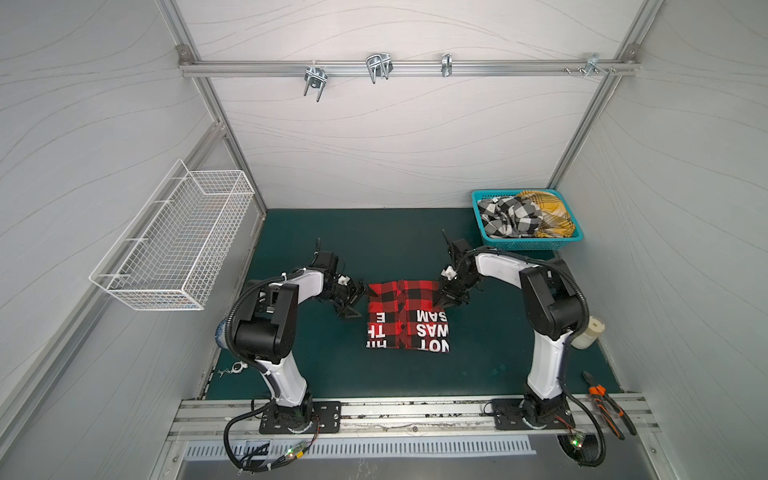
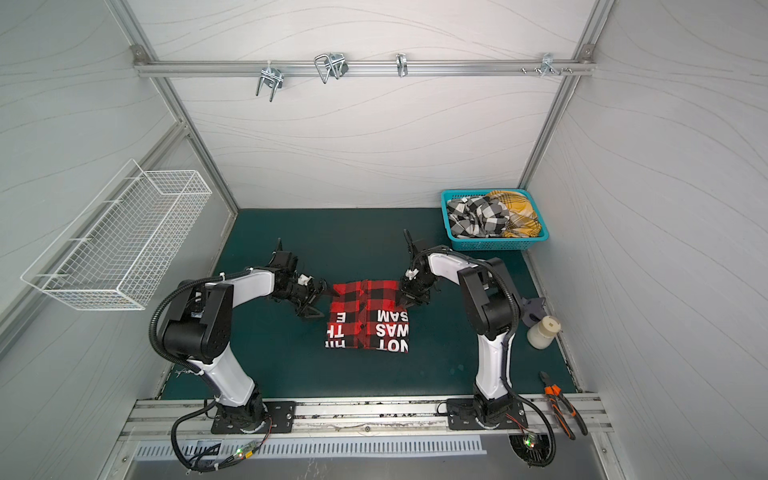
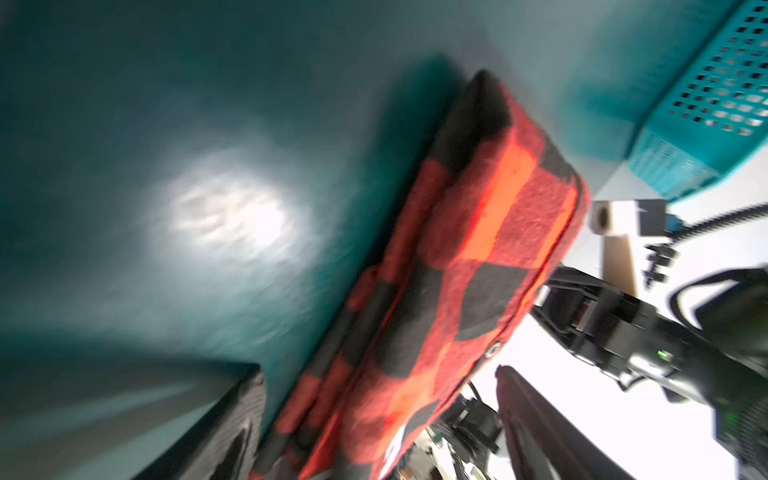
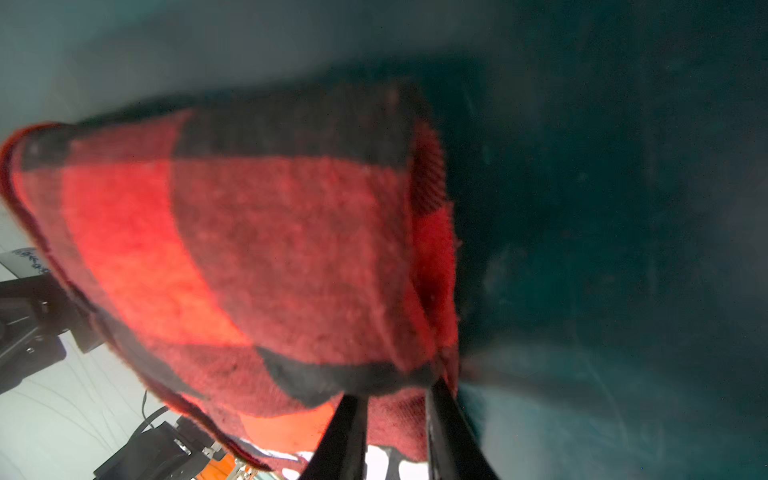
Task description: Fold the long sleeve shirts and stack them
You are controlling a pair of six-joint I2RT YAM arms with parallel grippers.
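Green mat (image 1: 332,232): teal basket (image 1: 528,244) far right holds black-and-white check shirt (image 1: 509,216) and mustard plaid shirt (image 1: 548,214), crumpled, both left to do. Red buffalo plaid shirt (image 1: 405,307) mid-mat, fold looks nearly done. Right gripper (image 1: 439,300) pinches its far corner; left gripper (image 1: 362,305) wide open, empty.

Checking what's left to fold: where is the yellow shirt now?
In both top views the yellow shirt lies in the basket at the mat's far right corner, right of the black-and-white shirt.
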